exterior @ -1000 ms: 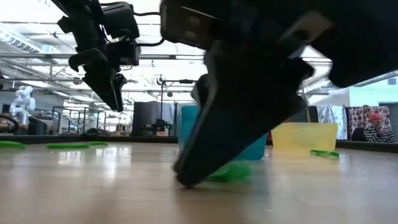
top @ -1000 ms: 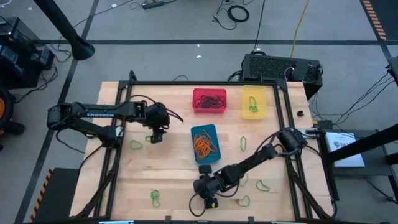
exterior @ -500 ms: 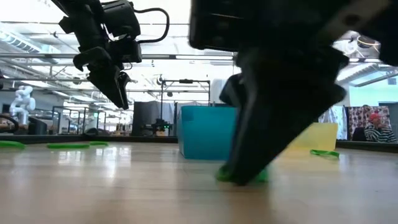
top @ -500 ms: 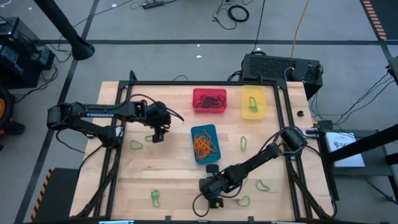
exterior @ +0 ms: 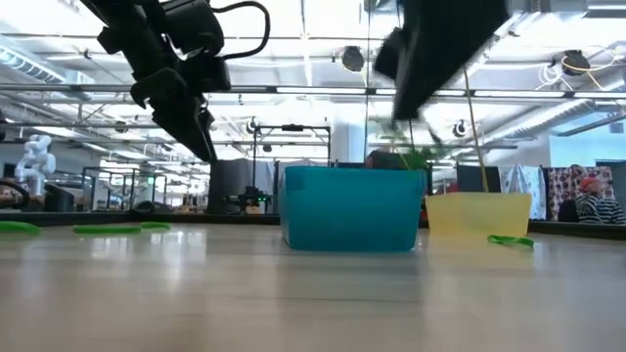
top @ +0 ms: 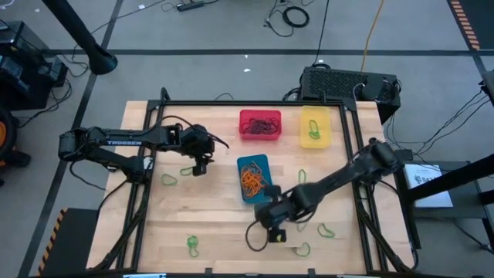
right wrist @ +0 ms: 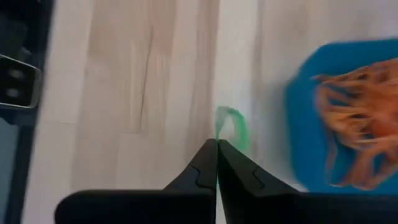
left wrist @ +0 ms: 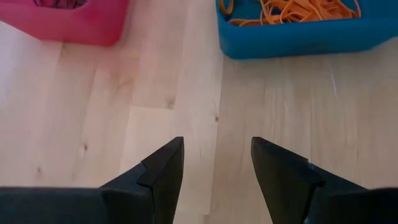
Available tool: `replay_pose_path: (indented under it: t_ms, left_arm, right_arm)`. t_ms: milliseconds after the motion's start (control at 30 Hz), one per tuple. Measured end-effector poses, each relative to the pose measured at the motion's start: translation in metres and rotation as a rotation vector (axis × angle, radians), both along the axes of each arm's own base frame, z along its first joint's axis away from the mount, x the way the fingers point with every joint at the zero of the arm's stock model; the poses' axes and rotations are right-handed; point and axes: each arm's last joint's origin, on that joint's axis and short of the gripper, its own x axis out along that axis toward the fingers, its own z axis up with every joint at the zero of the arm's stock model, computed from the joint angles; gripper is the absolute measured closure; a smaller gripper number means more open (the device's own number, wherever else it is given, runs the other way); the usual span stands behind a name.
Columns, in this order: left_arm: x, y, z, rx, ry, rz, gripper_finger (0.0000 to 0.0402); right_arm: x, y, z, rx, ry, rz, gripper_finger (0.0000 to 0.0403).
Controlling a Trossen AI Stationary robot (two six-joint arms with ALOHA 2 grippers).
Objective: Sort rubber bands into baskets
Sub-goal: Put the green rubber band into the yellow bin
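Three baskets stand on the wooden table: red (top: 260, 124) and yellow (top: 314, 127) at the far side, and blue (top: 254, 177) at the middle, holding orange rubber bands (right wrist: 348, 118). My right gripper (top: 275, 229) hangs in front of the blue basket, shut on a green rubber band (right wrist: 235, 127). My left gripper (top: 197, 167) hovers open above bare wood to the left of the blue basket, with nothing between its fingers (left wrist: 163, 171). Loose green bands lie flat on the table (top: 168, 180) (top: 192, 245) (top: 302, 177). My right gripper pinches the green band at one edge of its loop (right wrist: 220, 127), right at the tips of its two fingers. The fingers come from above and point down. The band is clear of the table, and the rest of the loop hangs free below the tips (exterior: 415, 156).
More green bands lie near the front right (top: 327, 230) (top: 302, 249). A black frame (top: 355, 177) runs around the work area. The red basket holds dark bands and the yellow one a green band. Open wood lies at the front left.
My right gripper has shut on a green band lying near the front edge. It has then risen and moved a little toward the blue basket. The band has come up off the table with it.
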Motion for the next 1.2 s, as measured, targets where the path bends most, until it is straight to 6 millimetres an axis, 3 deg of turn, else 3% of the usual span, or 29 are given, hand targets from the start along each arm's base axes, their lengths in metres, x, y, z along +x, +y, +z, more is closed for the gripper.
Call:
replay_pose_path:
  t_ms: [300,567,700,967,1200]
  left_arm:
    - [0.002,0.001,0.002,0.006,-0.027,0.001,0.0206]
    - [0.002,0.001,0.001,0.004,-0.024,0.003,0.0206]
    - [0.000,0.002,0.000,-0.020,-0.004,0.046,0.0206]
    - [-0.014,0.011,-0.007,-0.048,0.131,0.132,0.0206]
    - [-0.027,0.024,-0.010,-0.050,0.225,0.261,0.0206]
  right_arm:
    - [-0.037,-0.044,0.077,0.019,-0.084,-0.054,0.0402]
    - [-0.066,-0.106,0.110,-0.040,-0.051,-0.140,0.0403]
    - [-0.074,-0.152,0.110,-0.103,0.040,-0.228,0.0403]
    - [-0.101,-0.254,0.101,-0.245,0.235,-0.593,0.0402]
    - [-0.144,-0.321,0.062,-0.172,0.375,-0.792,0.0402]
